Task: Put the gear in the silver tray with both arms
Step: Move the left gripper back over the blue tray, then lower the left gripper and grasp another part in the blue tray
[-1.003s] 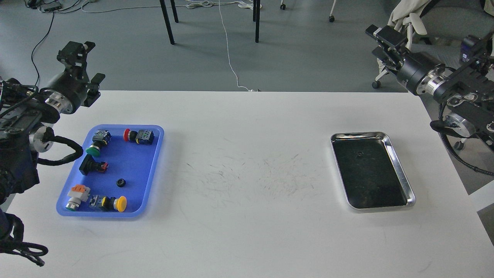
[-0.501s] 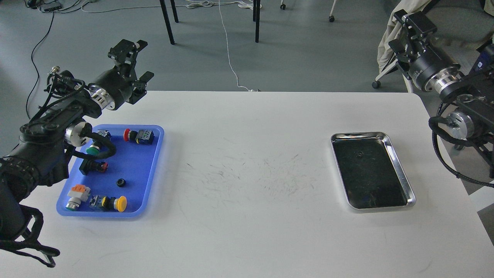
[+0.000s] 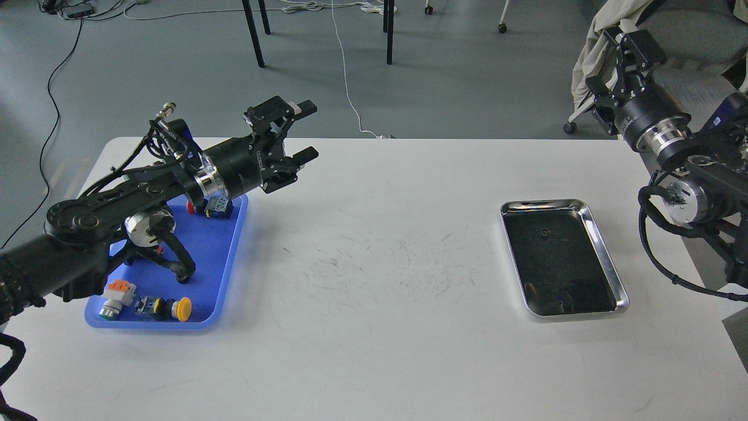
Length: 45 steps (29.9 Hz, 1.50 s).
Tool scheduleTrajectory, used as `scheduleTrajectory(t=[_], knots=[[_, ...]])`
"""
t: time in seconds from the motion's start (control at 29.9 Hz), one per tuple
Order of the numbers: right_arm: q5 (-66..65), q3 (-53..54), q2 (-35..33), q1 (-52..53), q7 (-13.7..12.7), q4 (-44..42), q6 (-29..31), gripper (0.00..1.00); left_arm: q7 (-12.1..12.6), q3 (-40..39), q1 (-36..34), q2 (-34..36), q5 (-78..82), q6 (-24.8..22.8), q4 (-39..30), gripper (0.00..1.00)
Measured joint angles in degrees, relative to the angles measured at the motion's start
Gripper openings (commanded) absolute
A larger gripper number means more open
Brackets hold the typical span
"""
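Left gripper (image 3: 301, 131) now swung over table, fingers spread, arm hiding blue tray (image 3: 225, 266) parts; right gripper (image 3: 628, 47) open and empty.

I'm seeing bright, even overhead light, sharp focus throughout; soft shadows beside the blue tray (image 3: 231, 266), and glare along the silver tray (image 3: 605, 257) rim.

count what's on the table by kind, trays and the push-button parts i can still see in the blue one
Trays: 2, the blue tray and the silver tray.
Push-button parts showing: 3, a red-capped one, a grey and orange one, a yellow-capped one; the left arm hides the rest.
Total: 5
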Motion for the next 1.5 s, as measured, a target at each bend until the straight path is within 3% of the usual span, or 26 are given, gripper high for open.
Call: scheduleTrajectory(t=[0.23,0.5,0.67,1.04,1.14,1.3,1.5], knots=[[2.80,1.77,-0.36,-0.77,0.00,1.29,0.01,0.95,0.09,-0.32,0.77,11.47,3.13,1.62,-5.59,0.98],[4.10,3.89,0.01,-2.20,0.00,1.34,0.11,0.95,-0.16,0.22,4.20,22.98,3.35,0.96,-7.01,0.96],[5.19,4.30,0.94,-3.41,0.00,1.40,0.09,0.95,-0.32,0.41,7.23,28.89,5.46,0.37,-11.38,0.75],[5.07,3.92,1.95,-3.93,0.00,1.37,0.26,0.95,-0.32,1.94,8.82,37.62,30.22,5.16,-23.79,0.79],[5.00,3.76,1.95,-3.93,0.00,1.36,0.32,0.95,-0.33,1.98,9.21,38.11,42.91,7.91,-24.90,0.81],[4.97,3.61,1.97,-3.93,0.00,1.42,0.30,0.95,-0.32,1.82,11.22,37.83,62.93,15.18,-26.18,0.94],[4.91,3.53,1.94,-3.93,0.00,1.41,0.16,0.95,-0.33,1.19,11.62,35.92,70.56,18.13,-26.09,0.98]])
